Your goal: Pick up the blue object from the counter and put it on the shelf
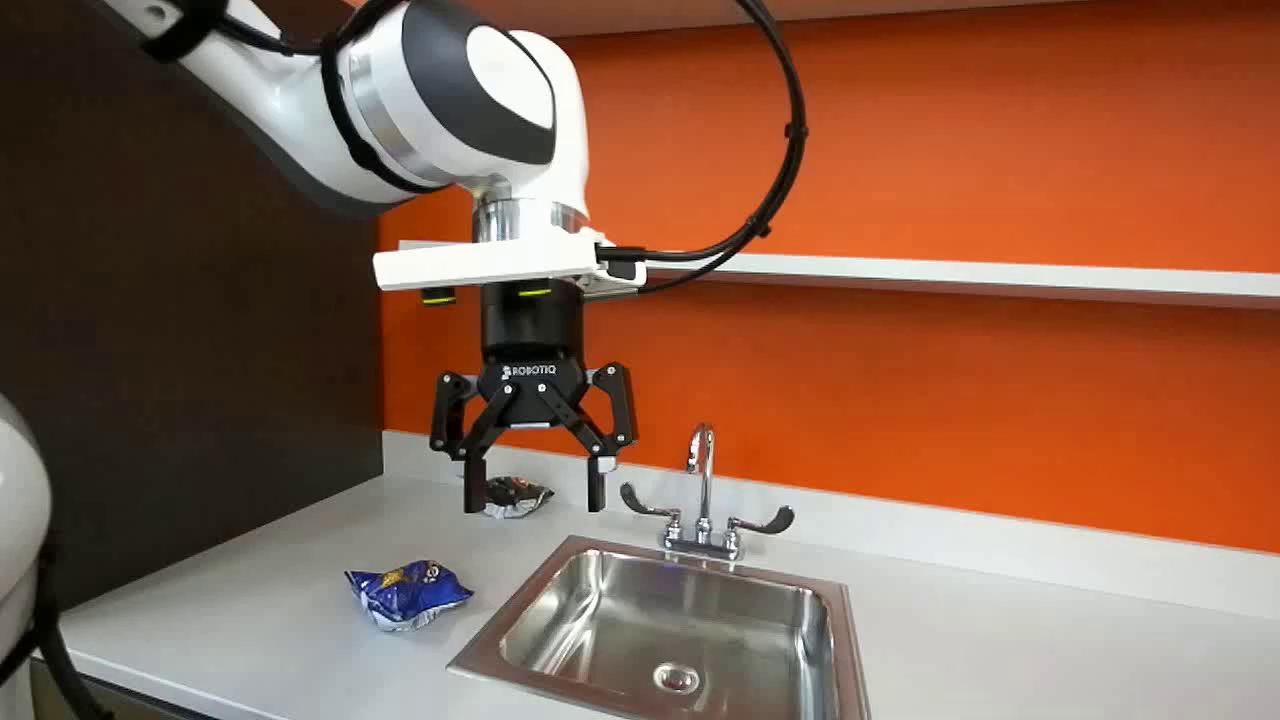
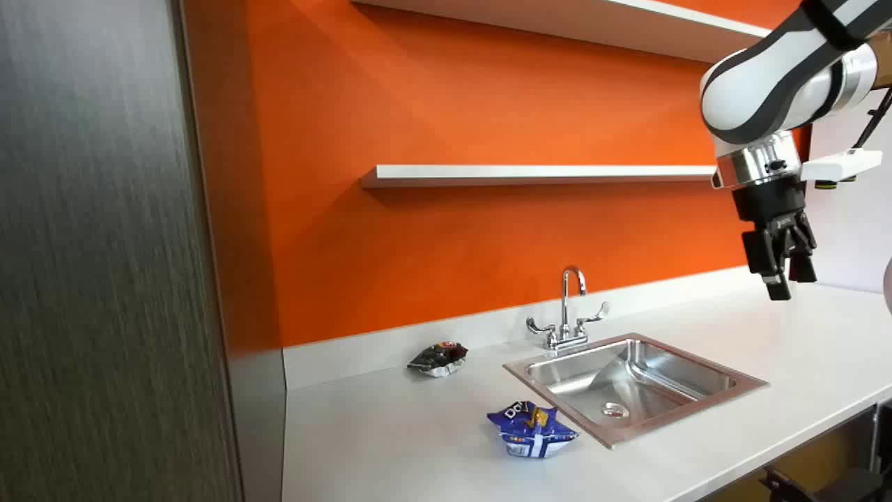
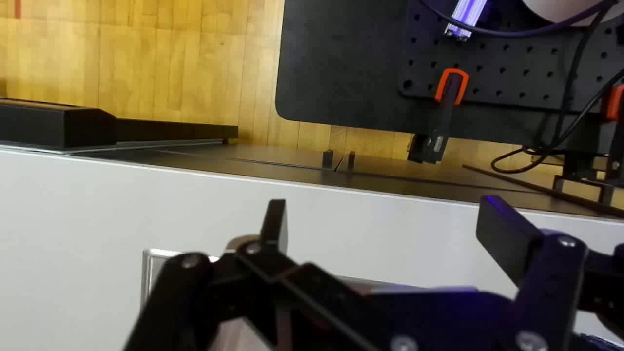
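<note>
A shiny blue snack bag lies on the white counter, left of the sink; it also shows in an exterior view. A white shelf runs along the orange wall above the sink, in both exterior views. My gripper is open and empty, pointing down, high above the counter and apart from the bag. It also shows in an exterior view. In the wrist view its fingers are wide apart with only counter behind them. The bag is mostly out of the wrist view.
A steel sink with a faucet is set in the counter. A dark snack bag lies near the backsplash. A dark panel closes the counter's end. A higher shelf hangs above. The wrist view shows a black base table.
</note>
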Controlling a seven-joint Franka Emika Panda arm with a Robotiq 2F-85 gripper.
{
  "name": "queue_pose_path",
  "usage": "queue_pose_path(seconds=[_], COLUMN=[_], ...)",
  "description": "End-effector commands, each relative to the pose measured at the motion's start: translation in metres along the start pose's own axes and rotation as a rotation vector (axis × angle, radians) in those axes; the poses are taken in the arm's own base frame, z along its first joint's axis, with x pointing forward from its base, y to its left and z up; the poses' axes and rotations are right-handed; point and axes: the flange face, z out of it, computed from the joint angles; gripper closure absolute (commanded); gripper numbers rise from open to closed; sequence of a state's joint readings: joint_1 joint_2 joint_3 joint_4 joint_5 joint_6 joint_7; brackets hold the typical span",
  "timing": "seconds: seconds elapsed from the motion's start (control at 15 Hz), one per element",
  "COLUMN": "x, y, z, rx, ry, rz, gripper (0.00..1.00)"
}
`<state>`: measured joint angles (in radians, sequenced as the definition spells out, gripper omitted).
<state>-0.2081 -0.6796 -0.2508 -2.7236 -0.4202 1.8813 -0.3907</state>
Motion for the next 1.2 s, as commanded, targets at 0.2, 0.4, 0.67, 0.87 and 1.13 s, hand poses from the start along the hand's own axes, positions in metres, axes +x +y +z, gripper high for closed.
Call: queue_pose_path(seconds=[0.2,0.4,0.67,0.87,1.13], x=[0.000,0.009,0.036,0.070,0.107], y=[0.000,-0.011,-0.055,-0.092,-0.151], z=[-0.001,0.003,0.017,0.018,0.029], rx=[0.001,0.005,0.004,0.010,0.010], ry=[-0.001,0.002,0.029,0.059,0.105], rz=[0.000,0.011,0.078,0.125,0.151], gripper=[0.00,0.00,0.00,0.00,0.00])
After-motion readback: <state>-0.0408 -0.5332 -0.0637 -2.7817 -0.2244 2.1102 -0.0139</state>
